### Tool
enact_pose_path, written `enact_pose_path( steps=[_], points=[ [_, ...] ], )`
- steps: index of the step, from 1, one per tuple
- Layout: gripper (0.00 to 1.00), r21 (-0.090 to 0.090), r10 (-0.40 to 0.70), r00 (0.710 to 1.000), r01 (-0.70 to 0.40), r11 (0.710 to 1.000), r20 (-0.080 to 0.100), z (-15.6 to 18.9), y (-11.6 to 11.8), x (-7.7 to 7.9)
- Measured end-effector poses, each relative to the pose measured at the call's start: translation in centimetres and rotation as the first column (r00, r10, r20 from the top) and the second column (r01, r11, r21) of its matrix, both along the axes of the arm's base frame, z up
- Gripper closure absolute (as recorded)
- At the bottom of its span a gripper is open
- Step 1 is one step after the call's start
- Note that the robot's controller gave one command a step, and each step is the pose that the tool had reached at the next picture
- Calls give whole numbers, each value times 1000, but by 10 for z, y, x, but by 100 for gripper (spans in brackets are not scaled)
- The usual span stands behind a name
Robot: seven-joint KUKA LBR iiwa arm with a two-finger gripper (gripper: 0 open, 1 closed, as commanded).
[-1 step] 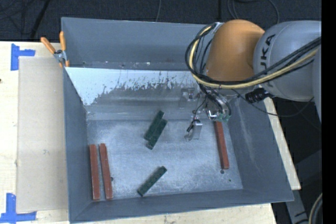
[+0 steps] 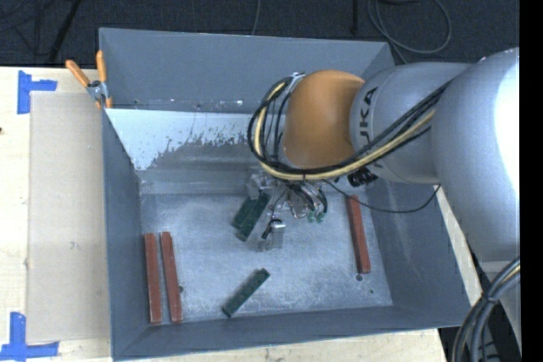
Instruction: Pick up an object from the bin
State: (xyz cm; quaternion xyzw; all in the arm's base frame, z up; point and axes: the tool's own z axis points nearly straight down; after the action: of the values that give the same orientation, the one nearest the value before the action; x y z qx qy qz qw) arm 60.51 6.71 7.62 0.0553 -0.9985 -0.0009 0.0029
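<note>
My gripper (image 2: pixel 271 229) hangs under the orange wrist cover, low over the middle of the bin floor. A short dark green block (image 2: pixel 248 217) sits tilted right against the gripper's left side, its upper end hidden by the gripper's body. I cannot tell from this view whether the block is gripped or just touched. A second dark green block (image 2: pixel 245 292) lies flat on the floor below the gripper, near the bin's front wall and well apart from it.
Two reddish-brown sticks (image 2: pixel 161 277) lie side by side at the front left of the bin. A third reddish-brown stick (image 2: pixel 358 235) lies along the right side, close to the arm. The arm and its cables cover the bin's right rear.
</note>
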Motion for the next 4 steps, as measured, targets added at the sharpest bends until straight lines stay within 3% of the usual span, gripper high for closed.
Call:
enact_pose_path(
  steps=[1, 2, 3, 4],
  points=[
    [100, -1, -4, 1000, 4, 1000, 6, 5, -2, 2],
    [0, -1, -5, 1000, 5, 1000, 5, 4, -2, 2],
    [0, 0, -158, 987, 158, 987, 9, -5, -34, -2],
    [100, 2, -158, 987, 158, 987, 18, -2, -34, 1]
  ],
)
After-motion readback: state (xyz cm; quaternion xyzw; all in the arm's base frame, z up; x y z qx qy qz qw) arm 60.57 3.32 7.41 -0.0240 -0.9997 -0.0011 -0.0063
